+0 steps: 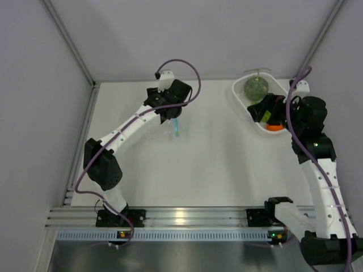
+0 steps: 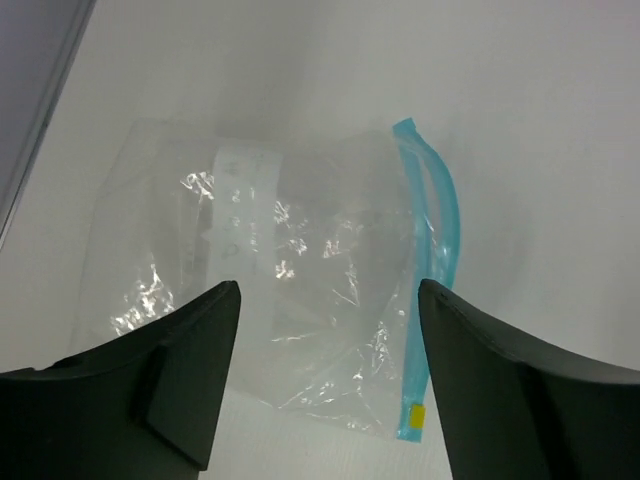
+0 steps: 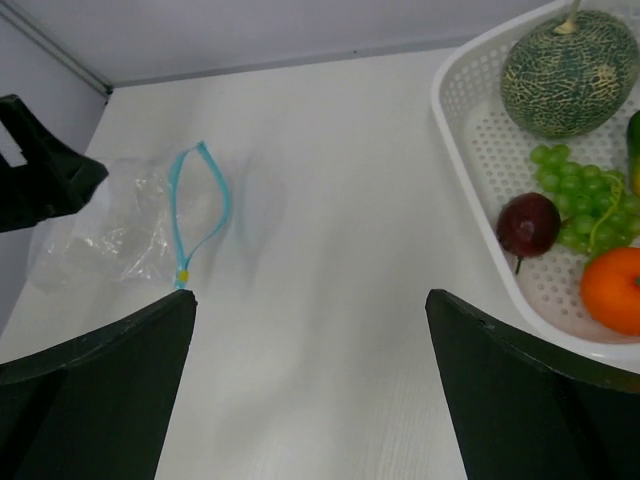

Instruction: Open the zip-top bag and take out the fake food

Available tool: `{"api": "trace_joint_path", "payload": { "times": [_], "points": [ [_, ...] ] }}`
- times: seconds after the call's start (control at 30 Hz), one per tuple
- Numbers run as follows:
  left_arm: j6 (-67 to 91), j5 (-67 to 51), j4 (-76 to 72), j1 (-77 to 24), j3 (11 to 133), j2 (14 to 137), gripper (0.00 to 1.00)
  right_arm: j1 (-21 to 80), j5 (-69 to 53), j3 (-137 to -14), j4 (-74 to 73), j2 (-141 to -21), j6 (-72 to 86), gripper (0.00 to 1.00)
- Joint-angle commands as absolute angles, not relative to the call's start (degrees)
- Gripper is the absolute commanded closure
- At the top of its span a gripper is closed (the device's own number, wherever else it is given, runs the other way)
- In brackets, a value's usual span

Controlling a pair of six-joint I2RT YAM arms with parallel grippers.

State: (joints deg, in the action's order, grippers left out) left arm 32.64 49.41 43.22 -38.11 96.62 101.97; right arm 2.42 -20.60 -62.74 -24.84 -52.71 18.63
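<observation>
The zip-top bag (image 2: 300,250) lies flat on the white table, clear and crinkly, and looks empty. Its light blue zip strip (image 2: 432,230) is parted into a loop. My left gripper (image 2: 328,290) is open and empty, high above the bag. In the top view the left gripper (image 1: 170,112) hovers over the bag (image 1: 172,130). The fake food lies in a white basket (image 3: 450,110): melon (image 3: 568,72), green grapes (image 3: 585,200), dark red piece (image 3: 528,224), orange ball (image 3: 612,290). My right gripper (image 3: 310,300) is open and empty high up near the basket.
The white perforated basket (image 1: 237,90) stands at the back right with the melon (image 1: 256,86) in it. Grey walls close the table at the back and left. An aluminium rail runs along the near edge.
</observation>
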Motion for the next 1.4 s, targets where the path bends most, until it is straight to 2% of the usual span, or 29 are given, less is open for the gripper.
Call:
{"api": "trace_joint_path", "payload": {
  "times": [0.0,0.07,0.17,0.3,0.67,0.8,0.93,1.2,1.37],
  "points": [
    [33.0,46.1,42.4,-37.7,97.9,94.5,0.20,4.2,-12.2,-66.5,-31.5,-51.4,13.1,0.01],
    [32.6,45.4,42.4,-37.7,96.3,92.2,0.16,5.6,-9.6,-68.2,-33.1,-51.7,10.9,0.01],
    [32.4,44.7,42.4,-37.7,92.2,85.8,0.08,9.7,1.4,-70.7,-36.3,-51.9,8.4,0.01],
    [32.5,44.6,42.5,-37.5,85.4,75.3,0.02,13.7,5.4,-71.4,-37.6,-50.4,7.6,0.01],
    [24.2,41.1,42.6,-37.5,68.1,41.0,0.02,16.3,9.3,-61.3,-36.7,-39.5,9.5,0.01],
    [19.9,44.6,42.5,-37.5,63.0,34.1,0.01,18.4,15.0,-57.6,-36.8,-35.3,9.5,0.01],
    [16.0,49.7,42.4,-37.5,57.8,30.7,0.01,19.4,18.4,-53.9,-34.1,-30.3,10.4,0.01],
    [17.7,46.5,38.4,-37.3,53.3,31.0,0.02,19.7,19.4,-50.0,-32.7,-29.0,9.6,0.01],
    [19.6,35.3,36.5,-28.6,51.1,31.9,0.02,20.6,19.1,-47.6,-29.3,-28.0,8.1,0.01]
  ]
}}
